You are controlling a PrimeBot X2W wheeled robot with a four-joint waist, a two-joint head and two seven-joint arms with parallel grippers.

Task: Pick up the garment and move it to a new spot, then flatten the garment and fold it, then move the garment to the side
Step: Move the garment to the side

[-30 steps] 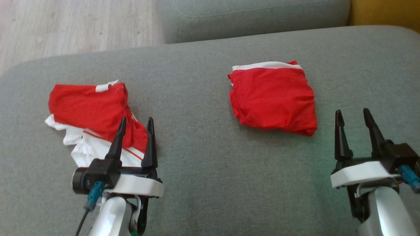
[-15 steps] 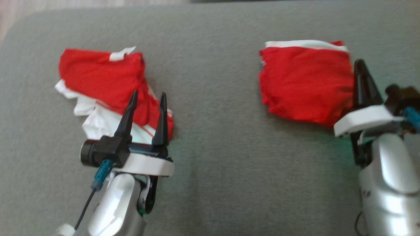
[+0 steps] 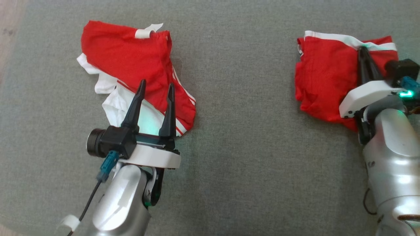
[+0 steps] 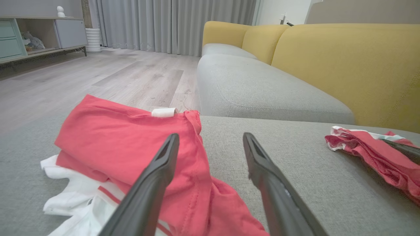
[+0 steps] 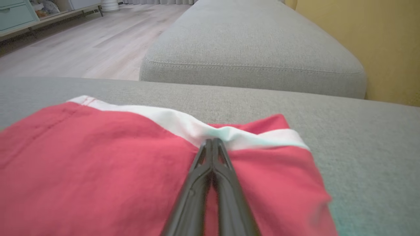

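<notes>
A folded red garment [image 3: 323,78] with a white band lies at the right of the grey cushion [image 3: 246,137]. My right gripper [image 3: 362,49] is shut on its far edge, and the white band puckers at the fingertips [image 5: 212,141] on the red cloth [image 5: 98,157]. A second, crumpled red and white garment [image 3: 131,62] lies at the left. My left gripper [image 3: 156,84] hangs open just over its near right corner, holding nothing. The left wrist view has its open fingers [image 4: 210,136] above the crumpled cloth [image 4: 124,141] and the folded garment [image 4: 361,147] far right.
Beyond the cushion stands another grey seat [image 4: 262,88] with yellow backrests [image 4: 344,65]. Wooden floor [image 4: 98,75] and a low cabinet [image 4: 36,36] lie to the far left. Bare grey fabric spreads between the two garments.
The head camera has tilted down and closer. My right gripper has reached forward over the folded garment and shut on its white-banded edge. The left gripper stays open where it was.
</notes>
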